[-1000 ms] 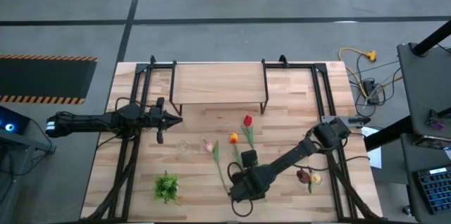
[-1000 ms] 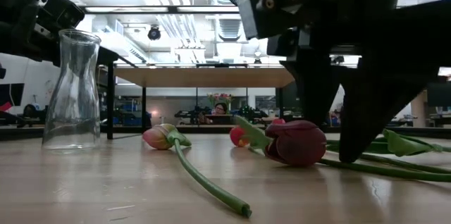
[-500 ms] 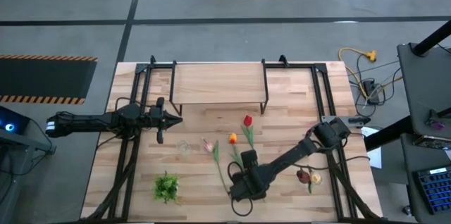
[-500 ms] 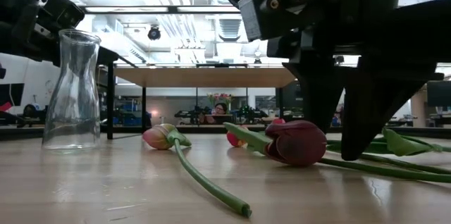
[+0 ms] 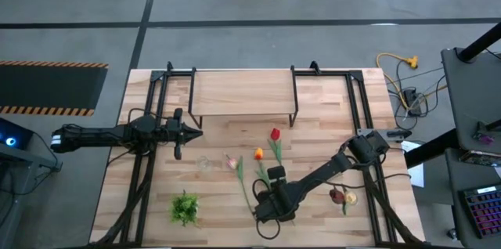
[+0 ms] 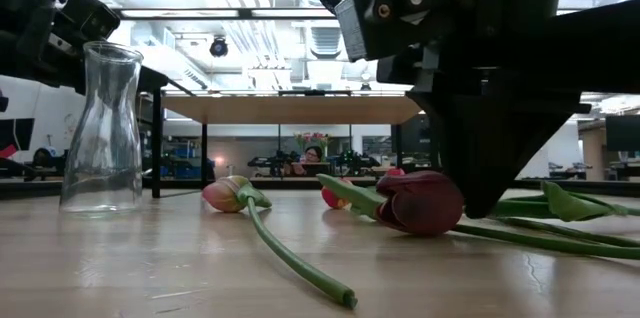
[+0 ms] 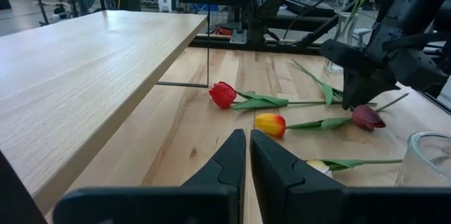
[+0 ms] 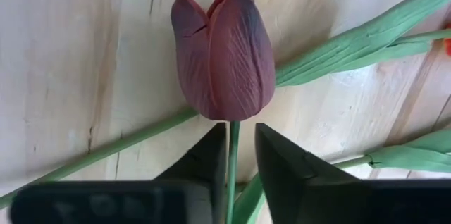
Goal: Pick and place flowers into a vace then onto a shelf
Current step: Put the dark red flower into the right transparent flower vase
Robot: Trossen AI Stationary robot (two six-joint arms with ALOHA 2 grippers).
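My right gripper [image 5: 272,204] points down near the table's near edge, closing on the stem of a dark maroon tulip [image 8: 224,55], whose head [image 6: 420,201] shows in the low view. A red tulip [image 5: 275,134], an orange one [image 5: 259,153] and a pink one [image 5: 231,161] lie flat on the table. A clear glass vase [image 5: 203,163] stands upright left of them. My left gripper [image 5: 192,131] is shut and empty, held above the table beside the shelf [image 5: 243,92]. My right gripper has the maroon tulip's thin green stem [image 8: 233,139] between its two fingers, just below the head. The fingers [image 6: 480,193] come from above, pointing down, and lie across the stem. The tulip lies on the table.
A bushy green tuft [image 5: 185,207] lies near the table's front left. Two more tulips stand in a vase in front of my right arm. Black metal frames [image 5: 149,124] run along both sides of the table. The empty vase stands close to my left arm.
My right gripper is closing: in the low view its two fingers stood apart on either side of the maroon tulip's stem, and now they are nearly together around it. The tulip has stayed on the table.
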